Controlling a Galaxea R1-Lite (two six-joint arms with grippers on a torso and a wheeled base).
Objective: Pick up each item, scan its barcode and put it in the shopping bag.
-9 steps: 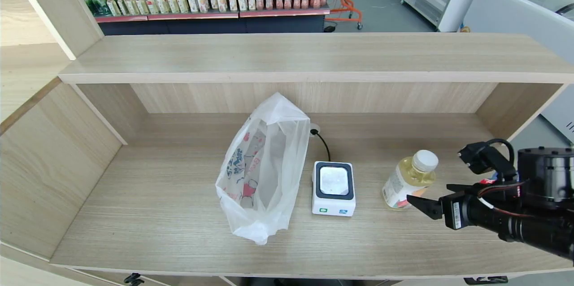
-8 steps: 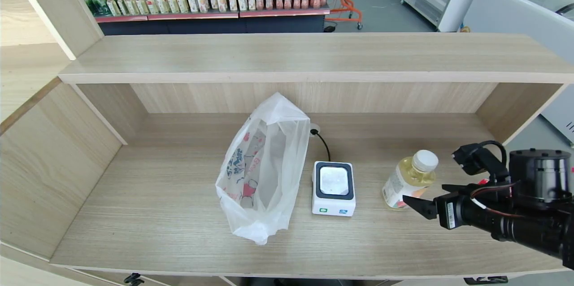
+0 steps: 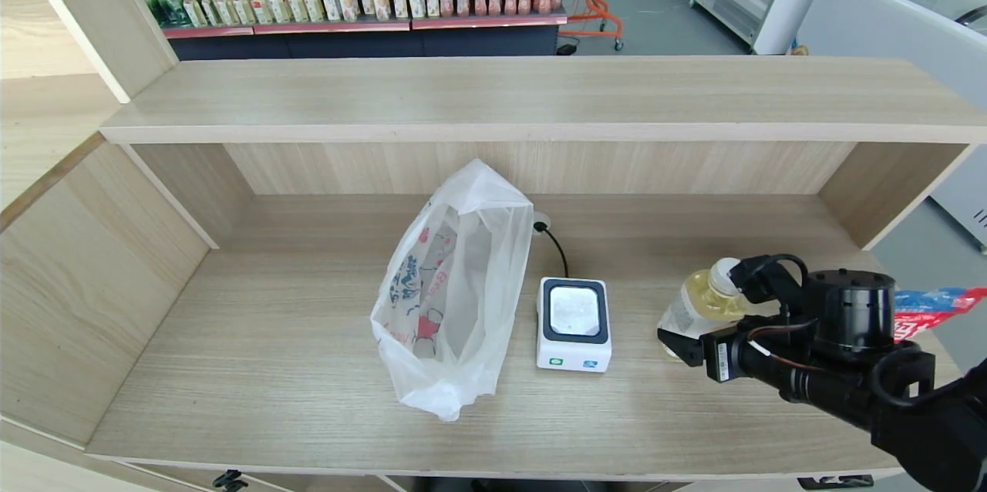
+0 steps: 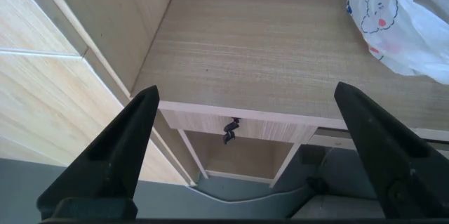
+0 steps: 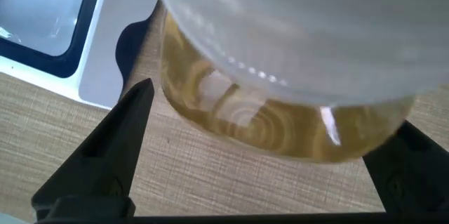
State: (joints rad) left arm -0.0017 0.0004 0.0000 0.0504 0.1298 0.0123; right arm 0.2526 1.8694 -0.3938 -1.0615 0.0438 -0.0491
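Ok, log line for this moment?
right gripper open around bottle | left gripper open above counter edge | scanner bare | shopping bag upright

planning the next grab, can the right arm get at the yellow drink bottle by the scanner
Probably yes: its open jaws stand either side of the white-capped clear plastic bottle of yellow drink, with nothing between.

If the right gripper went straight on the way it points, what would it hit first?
The right gripper would meet the bottle first: it stands between the open jaws, close ahead. Past it the scanner probably comes next, though depth is unclear.
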